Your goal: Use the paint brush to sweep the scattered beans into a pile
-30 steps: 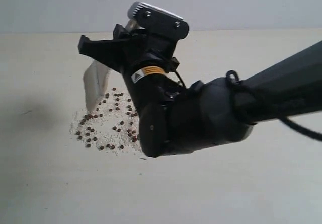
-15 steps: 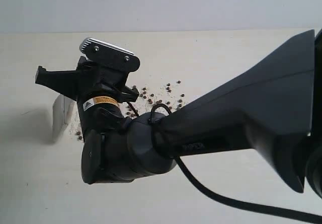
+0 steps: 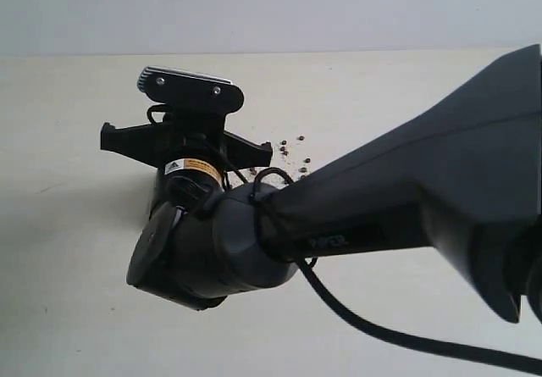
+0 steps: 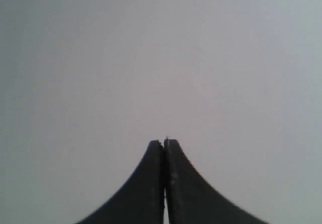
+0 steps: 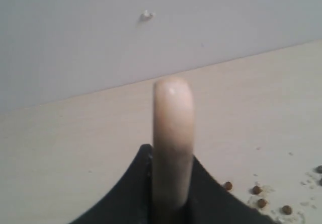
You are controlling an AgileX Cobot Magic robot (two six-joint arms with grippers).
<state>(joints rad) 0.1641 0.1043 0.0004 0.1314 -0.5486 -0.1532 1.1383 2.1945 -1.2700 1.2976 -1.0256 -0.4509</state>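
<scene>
Sweeping looks to be in mid-stroke and the pile cannot be confirmed. The right gripper (image 5: 172,176) is pinching the paint brush (image 5: 172,133) by its light wooden handle, which stands up between the jaws with its rounded end above them. The bristles are not visible in any view, so whether they touch the desk (image 3: 68,301) cannot be told. Only a few beans (image 3: 293,152) show, just beside the gripper on its arm side. They lie loose and apart from one another among whitish crumbs (image 5: 302,215), not gathered. Everything under and behind the gripper is hidden by the right arm (image 3: 398,207), so most of the beans cannot be judged. From what does show, these stragglers at least are left to be pulled in.

The left gripper (image 4: 164,148) is pressed together, holds nothing, and faces a blank pale surface away from the work.

A second ago the gripper was raised over the far edge of the patch, and the beans lay in plain sight as a wide, thin scatter below it. Half a second ago it had swung out past that scatter, the pale bristles showing beyond it at the patch's outer edge. Now the gripper has come back toward the beans, the bristles have dropped out of sight behind the wrist, and the arm covers more of the patch.
</scene>
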